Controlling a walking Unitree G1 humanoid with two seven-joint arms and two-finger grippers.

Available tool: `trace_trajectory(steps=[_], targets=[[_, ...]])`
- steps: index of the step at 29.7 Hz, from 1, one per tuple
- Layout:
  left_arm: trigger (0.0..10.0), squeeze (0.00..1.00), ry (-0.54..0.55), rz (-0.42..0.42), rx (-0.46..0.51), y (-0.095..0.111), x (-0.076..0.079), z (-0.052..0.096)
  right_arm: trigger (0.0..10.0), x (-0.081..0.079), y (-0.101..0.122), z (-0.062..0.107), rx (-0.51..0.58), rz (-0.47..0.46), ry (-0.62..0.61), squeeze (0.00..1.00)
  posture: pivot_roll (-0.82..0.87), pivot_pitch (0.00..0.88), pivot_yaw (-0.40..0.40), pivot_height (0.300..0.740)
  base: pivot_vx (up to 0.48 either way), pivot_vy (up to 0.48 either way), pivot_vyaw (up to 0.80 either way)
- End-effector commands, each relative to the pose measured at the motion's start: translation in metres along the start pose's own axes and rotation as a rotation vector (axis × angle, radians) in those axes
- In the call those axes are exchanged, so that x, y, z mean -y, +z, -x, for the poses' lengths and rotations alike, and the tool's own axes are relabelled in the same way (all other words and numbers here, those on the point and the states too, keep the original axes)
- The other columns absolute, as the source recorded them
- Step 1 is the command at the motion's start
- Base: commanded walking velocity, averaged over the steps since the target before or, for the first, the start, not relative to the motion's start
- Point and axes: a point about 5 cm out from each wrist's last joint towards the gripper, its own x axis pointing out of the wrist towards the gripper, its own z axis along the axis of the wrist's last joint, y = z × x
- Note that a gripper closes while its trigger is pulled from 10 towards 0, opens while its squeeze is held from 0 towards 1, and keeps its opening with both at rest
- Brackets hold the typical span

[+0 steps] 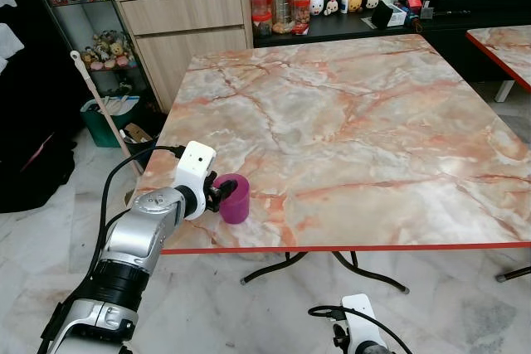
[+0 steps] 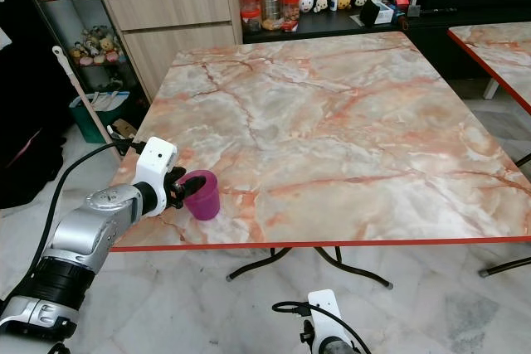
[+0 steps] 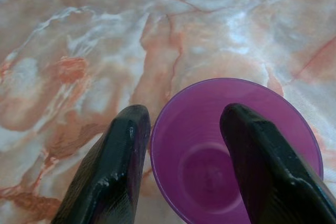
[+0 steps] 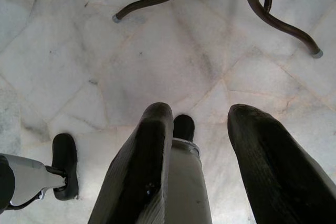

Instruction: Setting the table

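Observation:
A purple plastic cup stands upright on the marble table, close to its front left corner and the red edge. My left gripper reaches it from the left at rim height. In the left wrist view the cup is empty. The left gripper is open and straddles the cup's near wall, with one black finger outside against the wall and the other finger over the inside. My right gripper hangs open below table height, over the floor.
A wooden cabinet and a dark shelf with jars and small figures stand behind the table. A long stick leans at the left beside a green bin. A second marble table is at the right. Table legs curve over the tiled floor.

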Motion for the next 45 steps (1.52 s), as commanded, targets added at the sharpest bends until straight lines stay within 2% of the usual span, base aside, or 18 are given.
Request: trace_trajectory(steps=[1, 2, 4, 6, 7, 9, 10, 21, 23, 24, 27, 28, 37, 38, 39, 40, 41, 45], targets=[[8.9, 0.0, -0.005, -0.019, 0.007, 0.0049, -0.0005, -0.0019, 10.0, -0.0029, 0.0007, -0.0003, -0.002, 0.0, 0.008, 0.0, -0.11, 0.0, 0.076, 0.74, 0.0, 0.0, 0.0], [8.4, 0.0, -0.007, -0.02, 0.006, 0.0048, -0.0004, -0.0019, 10.0, -0.0028, 0.0006, -0.0003, -0.002, 0.0, 0.008, 0.0, -0.11, 0.0, 0.076, 0.74, 0.0, 0.0, 0.0], [8.4, 0.0, -0.008, -0.023, 0.003, 0.0043, 0.0, -0.0021, 10.0, -0.0029, 0.0002, -0.0003, -0.003, 0.0, 0.008, 0.0, -0.11, 0.0, 0.076, 0.74, 0.0, 0.0, 0.0], [6.4, 0.0, -0.006, -0.023, 0.0, 0.0038, 0.0, -0.0023, 10.0, -0.003, 0.0003, -0.0003, -0.003, -0.001, 0.009, 0.0, -0.11, 0.0, 0.076, 0.74, 0.0, 0.0, 0.0], [3.2, 0.0, -0.006, -0.023, -0.001, 0.0035, 0.0001, -0.0023, 10.0, -0.003, 0.0002, -0.0003, -0.003, 0.0, 0.009, 0.0, -0.11, 0.0, 0.077, 0.74, 0.0, 0.0, 0.0], [3.2, 0.0, -0.006, -0.023, -0.001, 0.0034, 0.0002, -0.0022, 10.0, -0.003, 0.0001, -0.0002, -0.003, 0.0, 0.009, 0.0, -0.11, 0.0, 0.077, 0.74, 0.0, 0.0, 0.0], [0.0, 0.0, -0.006, -0.022, -0.003, 0.0031, 0.0002, -0.0022, 10.0, -0.0031, 0.0, -0.0002, -0.003, -0.001, 0.009, 0.0, -0.11, 0.0, 0.077, 0.74, 0.0, 0.0, 0.0], [0.0, 0.0, -0.017, -0.046, -0.014, 0.0021, 0.0007, -0.002, 10.0, -0.0035, -0.0001, -0.0002, -0.003, -0.002, 0.008, 0.0, -0.11, 0.0, 0.078, 0.74, 0.0, 0.0, 0.0], [0.1, 0.0, -0.019, -0.058, -0.024, 0.001, 0.0009, -0.0021, 10.0, -0.0035, 0.0, -0.0002, -0.003, -0.001, 0.009, 0.0, -0.11, 0.0, 0.078, 0.74, 0.0, 0.0, 0.0], [3.0, 0.0, -0.022, -0.062, -0.026, 0.0007, 0.0012, -0.0021, 10.0, -0.0035, 0.0, -0.0002, -0.003, -0.002, 0.009, 0.0, -0.11, 0.0, 0.078, 0.74, 0.0, 0.0, 0.0], [3.0, 0.0, -0.025, -0.067, -0.029, 0.0002, 0.0015, -0.0021, 10.0, -0.0035, 0.0, -0.0002, -0.003, -0.003, 0.009, 0.0, -0.11, 0.0, 0.078, 0.74, 0.0, 0.0, 0.0], [10.0, 0.0, -0.025, -0.075, -0.037, -0.001, 0.0019, -0.0023, 10.0, -0.0035, 0.0, -0.0002, -0.003, -0.002, 0.009, 0.0, -0.11, 0.0, 0.078, 0.74, 0.0, 0.0, 0.0], [9.8, 0.0, -0.013, -0.082, -0.034, 0.0005, 0.0008, -0.0028, 10.0, -0.0034, 0.0006, -0.0003, -0.001, -0.003, 0.007, 0.0, -0.11, 0.0, 0.079, 0.74, 0.0, 0.0, 0.0], [8.6, 0.0, -0.007, -0.079, -0.028, 0.0018, -0.0002, -0.0028, 10.0, -0.0033, 0.0008, -0.0004, 0.0, -0.003, 0.007, 0.0, -0.11, 0.0, 0.079, 0.74, 0.0, 0.0, 0.0], [4.9, 0.0, -0.003, -0.077, -0.024, 0.0025, -0.001, -0.0027, 10.0, -0.0033, 0.0008, -0.0004, 0.0, -0.002, 0.007, 0.0, -0.11, 0.0, 0.079, 0.74, 0.0, 0.0, 0.0], [3.6, 0.0, 0.001, -0.073, -0.021, 0.0031, -0.0017, -0.0026, 10.0, -0.0032, 0.001, -0.0004, 0.0, -0.002, 0.007, 0.0, -0.11, 0.0, 0.079, 0.74, 0.0, 0.0, 0.0], [0.4, 0.0, 0.007, -0.067, -0.016, 0.0036, -0.0026, -0.0024, 10.0, -0.0032, 0.0011, -0.0004, 0.001, -0.001, 0.007, 0.0, -0.11, 0.0, 0.079, 0.74, 0.0, 0.0, 0.0], [0.0, 0.0, 0.006, -0.065, -0.016, 0.0034, -0.0027, -0.0023, 10.0, -0.0032, 0.0017, -0.0005, 0.002, -0.001, 0.007, 0.0, -0.11, 0.0, 0.077, 0.74, 0.0, 0.0, 0.0]])
